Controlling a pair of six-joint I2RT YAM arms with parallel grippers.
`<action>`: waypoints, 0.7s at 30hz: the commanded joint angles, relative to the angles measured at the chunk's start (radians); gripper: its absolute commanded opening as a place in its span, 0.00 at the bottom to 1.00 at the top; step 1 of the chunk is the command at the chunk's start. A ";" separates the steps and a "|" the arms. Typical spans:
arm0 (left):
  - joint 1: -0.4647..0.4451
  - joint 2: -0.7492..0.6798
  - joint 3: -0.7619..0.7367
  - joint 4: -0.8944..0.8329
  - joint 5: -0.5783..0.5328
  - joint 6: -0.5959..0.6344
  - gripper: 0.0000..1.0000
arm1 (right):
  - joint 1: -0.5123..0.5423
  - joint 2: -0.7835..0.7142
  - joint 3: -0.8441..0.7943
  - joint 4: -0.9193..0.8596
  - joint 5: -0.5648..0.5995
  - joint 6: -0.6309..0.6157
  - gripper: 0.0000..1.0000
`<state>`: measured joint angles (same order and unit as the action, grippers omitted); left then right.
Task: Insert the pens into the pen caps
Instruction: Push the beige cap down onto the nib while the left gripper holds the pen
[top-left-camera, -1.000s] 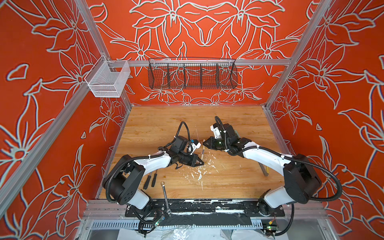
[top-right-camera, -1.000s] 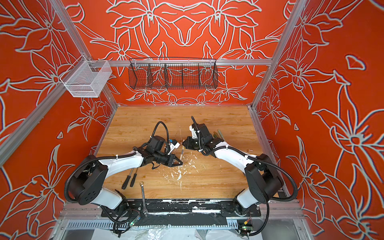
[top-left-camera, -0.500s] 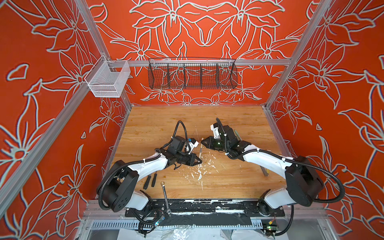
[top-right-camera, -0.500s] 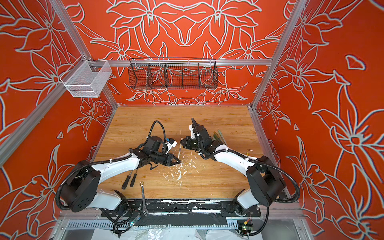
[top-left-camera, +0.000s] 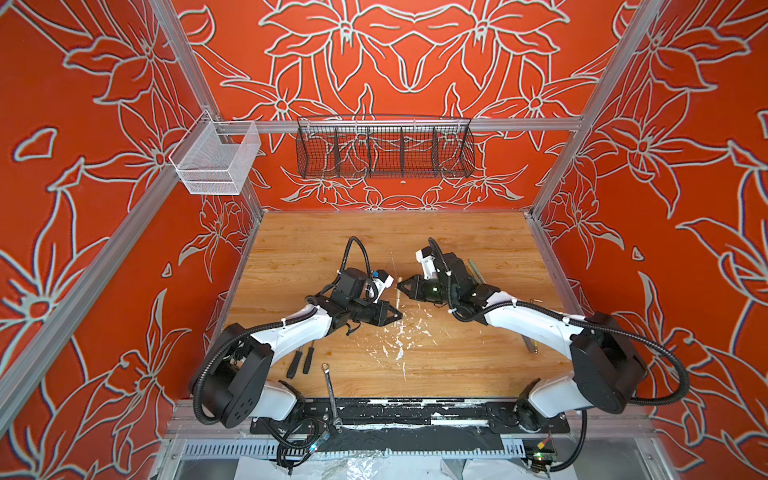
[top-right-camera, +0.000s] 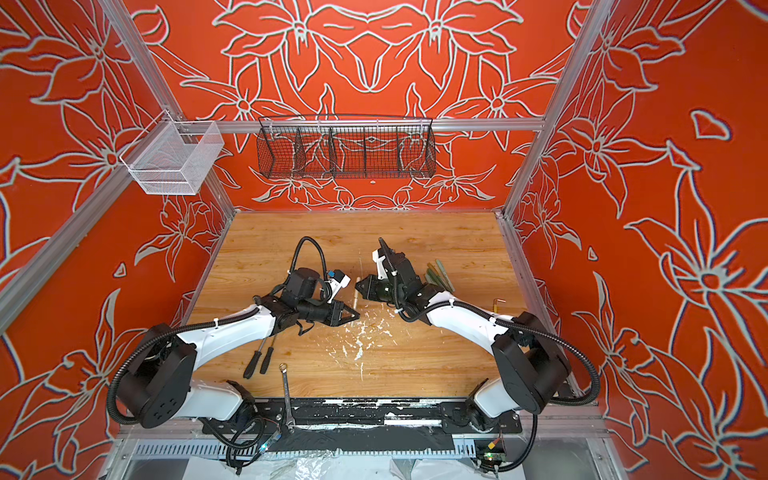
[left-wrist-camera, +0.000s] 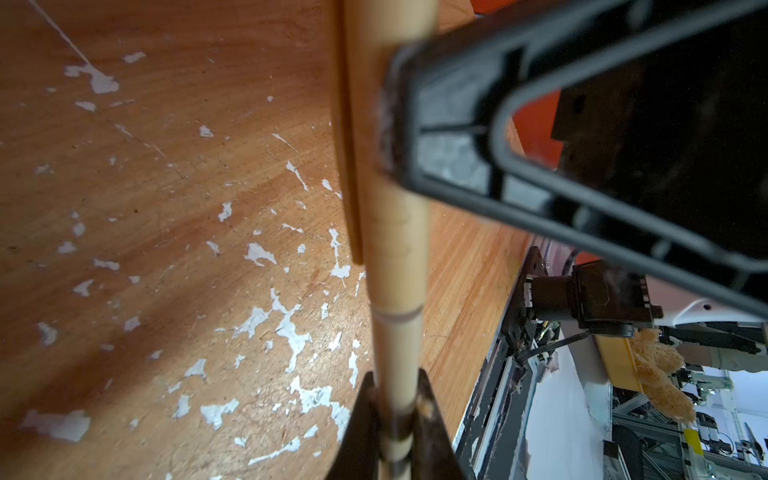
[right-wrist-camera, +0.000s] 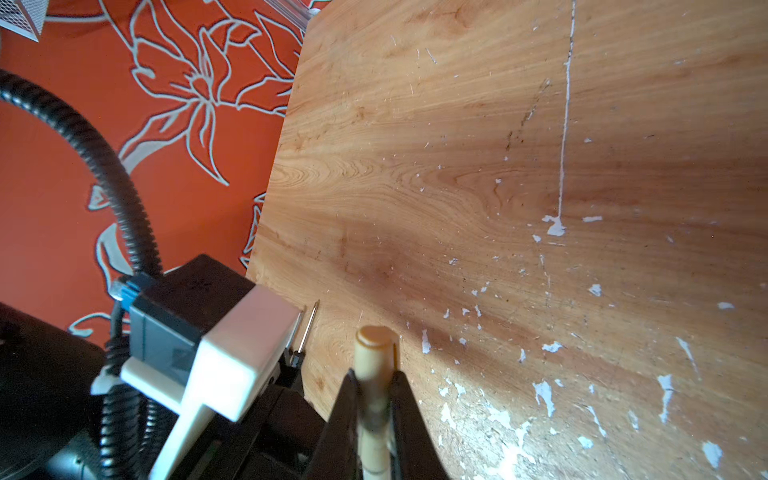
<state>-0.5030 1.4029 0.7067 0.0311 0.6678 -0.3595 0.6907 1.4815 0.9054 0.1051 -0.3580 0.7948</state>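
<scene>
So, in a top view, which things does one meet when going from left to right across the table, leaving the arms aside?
Screwdrivers → wrench → beige pen, held off the wood → green pens → hex key.

**Robot lab test cell**

An aluminium frame (top-left-camera: 519, 124) with orange floral walls (top-left-camera: 685, 124) boxes in a wooden counter (top-left-camera: 457, 353). Two arms (top-left-camera: 291, 328) (top-left-camera: 536, 320) are mounted at its lower edge. Lower right in the left wrist view, more framed rigs (left-wrist-camera: 665, 436).
</scene>
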 joint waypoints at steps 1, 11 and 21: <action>0.020 -0.056 0.030 0.141 -0.020 0.021 0.00 | 0.022 0.001 0.003 -0.184 -0.095 -0.059 0.14; 0.043 -0.086 0.051 0.175 -0.029 0.025 0.00 | 0.034 -0.006 -0.034 -0.206 -0.156 -0.077 0.00; 0.055 -0.068 0.158 0.204 -0.066 0.085 0.00 | 0.075 0.029 -0.056 -0.294 -0.190 -0.079 0.00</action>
<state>-0.4892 1.3621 0.7322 -0.0246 0.6651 -0.3294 0.6945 1.4612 0.9169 0.0872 -0.3985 0.7368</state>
